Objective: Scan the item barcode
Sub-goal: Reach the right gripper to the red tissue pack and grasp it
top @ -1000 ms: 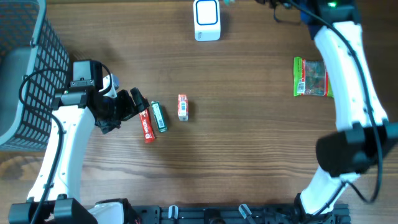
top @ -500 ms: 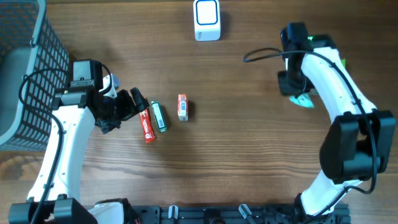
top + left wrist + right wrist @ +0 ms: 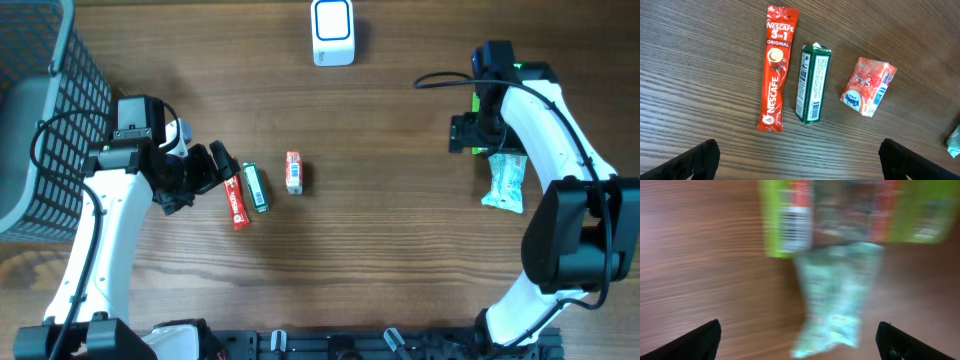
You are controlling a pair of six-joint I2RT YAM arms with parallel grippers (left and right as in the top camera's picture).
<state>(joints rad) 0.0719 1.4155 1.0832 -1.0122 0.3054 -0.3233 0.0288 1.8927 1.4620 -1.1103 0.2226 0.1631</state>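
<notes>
A white barcode scanner (image 3: 332,32) stands at the table's far edge. My right gripper (image 3: 478,135) (image 3: 800,342) hovers open over a pale teal packet (image 3: 505,183) (image 3: 837,300), which lies loose on the table and is blurred in the wrist view. Just beyond it lies a green packet (image 3: 850,215) with its barcode (image 3: 792,227) facing up; my right arm mostly hides it from overhead. My left gripper (image 3: 218,170) (image 3: 797,162) is open and empty, just short of a red Nescafe stick (image 3: 236,200) (image 3: 776,70), a green box (image 3: 256,187) (image 3: 811,82) and an orange packet (image 3: 294,172) (image 3: 869,86).
A dark wire basket (image 3: 40,110) occupies the far left edge, beside my left arm. The wooden table (image 3: 400,230) shows bare wood between the two groups of items.
My right arm came back from the far edge to above the green packet, then opened and let go of the teal packet, which now lies on the table. The left arm stayed still.
</notes>
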